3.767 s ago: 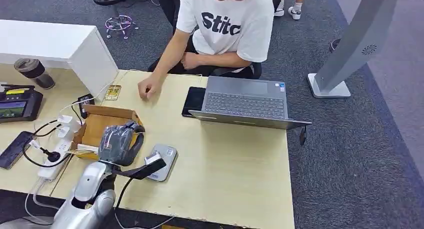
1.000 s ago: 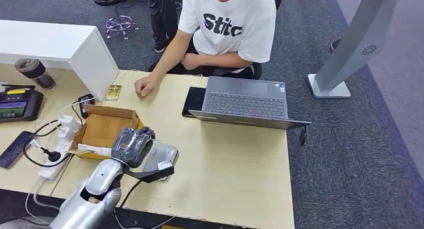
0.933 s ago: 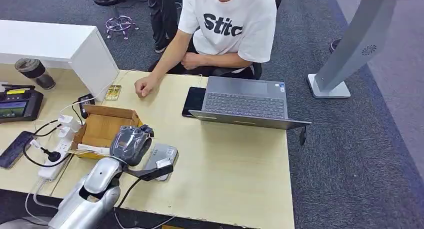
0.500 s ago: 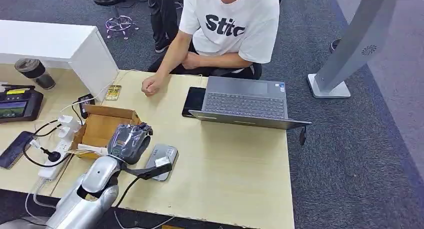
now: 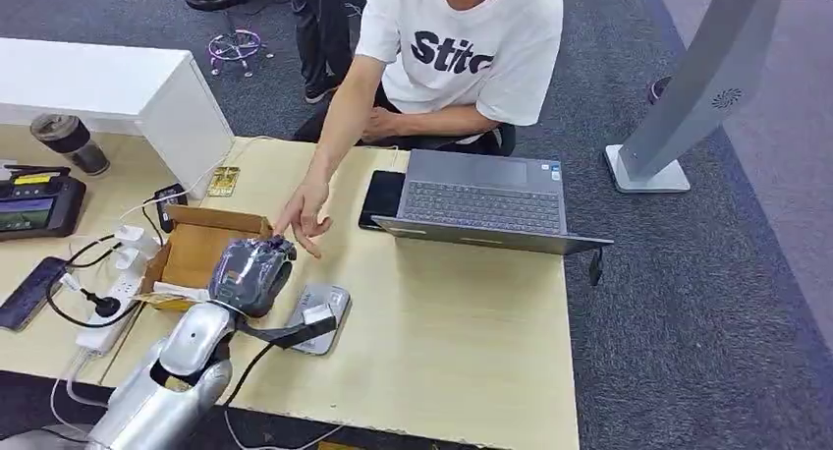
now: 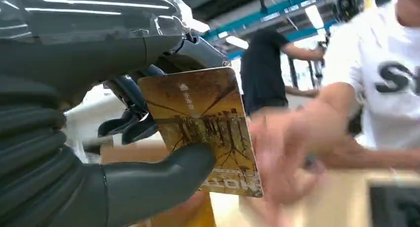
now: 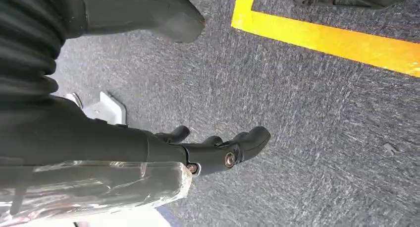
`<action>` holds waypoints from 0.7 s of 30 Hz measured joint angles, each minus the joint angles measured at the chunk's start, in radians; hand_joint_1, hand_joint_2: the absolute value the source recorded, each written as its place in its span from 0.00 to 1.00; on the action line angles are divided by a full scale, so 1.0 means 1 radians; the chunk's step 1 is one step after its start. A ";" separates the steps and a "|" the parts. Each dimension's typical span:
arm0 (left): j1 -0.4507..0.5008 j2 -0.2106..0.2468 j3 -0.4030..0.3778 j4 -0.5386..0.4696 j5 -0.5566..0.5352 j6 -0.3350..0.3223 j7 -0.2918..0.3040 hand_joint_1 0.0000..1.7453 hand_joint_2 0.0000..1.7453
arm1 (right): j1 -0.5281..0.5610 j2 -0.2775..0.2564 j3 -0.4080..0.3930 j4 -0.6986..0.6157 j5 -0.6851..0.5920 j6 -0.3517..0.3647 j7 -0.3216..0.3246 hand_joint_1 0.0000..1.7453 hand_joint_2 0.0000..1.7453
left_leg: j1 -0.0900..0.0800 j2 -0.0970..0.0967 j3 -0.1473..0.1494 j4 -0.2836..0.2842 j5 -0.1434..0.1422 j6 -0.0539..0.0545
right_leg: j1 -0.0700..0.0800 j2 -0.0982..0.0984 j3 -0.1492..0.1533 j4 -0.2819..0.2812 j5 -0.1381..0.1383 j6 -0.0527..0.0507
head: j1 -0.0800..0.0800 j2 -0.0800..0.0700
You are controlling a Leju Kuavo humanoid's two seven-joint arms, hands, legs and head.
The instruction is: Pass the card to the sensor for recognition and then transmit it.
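Person at the far side of the counter [image 5: 462, 312] is now reaching across: the person's hand [image 5: 303, 214], which was resting by the counter's far edge half a second ago, is coming down right at the robot's left hand [image 5: 250, 273], fingertips touching or just about touching it. Left arm has barely shifted by the sensor [image 5: 316, 317]; a second ago the hand was sitting at the cardboard box's edge beside the grey pad, now it is still sitting there, and the pad's top is showing as before. Reading the person's reach as scan step likely done and the handover starting, though nothing here confirms the sensor actually read it. Laptop [image 5: 481, 199] and the black tablet beside it aren't moving. Left hand is holding the card [image 6: 203, 123] pinched, thumb [image 6: 158, 175] pressing on the printed face and darker fingers backing it from behind; card is standing roughly upright, tipped toward the person. In the left wrist view the person's hand is blurring right next to the card's free edge, so it's moving fast and I can't tell if it has contact with the card yet. Right hand [image 7: 218, 150] is hanging down over the carpet, holding nothing, fingers loosely curled and slightly apart. Next bit calls for the robot keeping the pinch until the person clearly has the free edge, then releasing; risk is letting go early and dropping the card onto the box or counter.
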 joint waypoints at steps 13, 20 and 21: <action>-0.219 0.057 0.029 0.051 0.009 -0.033 -0.055 1.00 1.00 | 0.000 -0.002 0.003 0.000 0.002 0.000 -0.002 0.00 1.00 | 0.000 -0.001 -0.001 -0.001 0.002 -0.001 | 0.000 0.000 -0.001 0.001 0.003 -0.002 | -0.001 0.000; -0.229 0.062 0.030 0.063 0.003 -0.025 -0.048 1.00 1.00 | 0.000 -0.002 0.003 0.000 0.002 0.000 -0.002 0.00 1.00 | 0.000 0.000 -0.001 -0.001 0.002 -0.001 | 0.000 0.000 -0.001 0.002 0.003 -0.002 | -0.001 0.000; -0.229 0.062 0.030 0.065 0.003 -0.024 -0.048 1.00 1.00 | 0.000 -0.002 0.003 0.000 0.002 0.000 -0.002 0.00 1.00 | 0.000 0.000 -0.001 -0.001 0.002 -0.001 | 0.000 0.000 -0.001 0.002 0.003 -0.002 | -0.001 0.000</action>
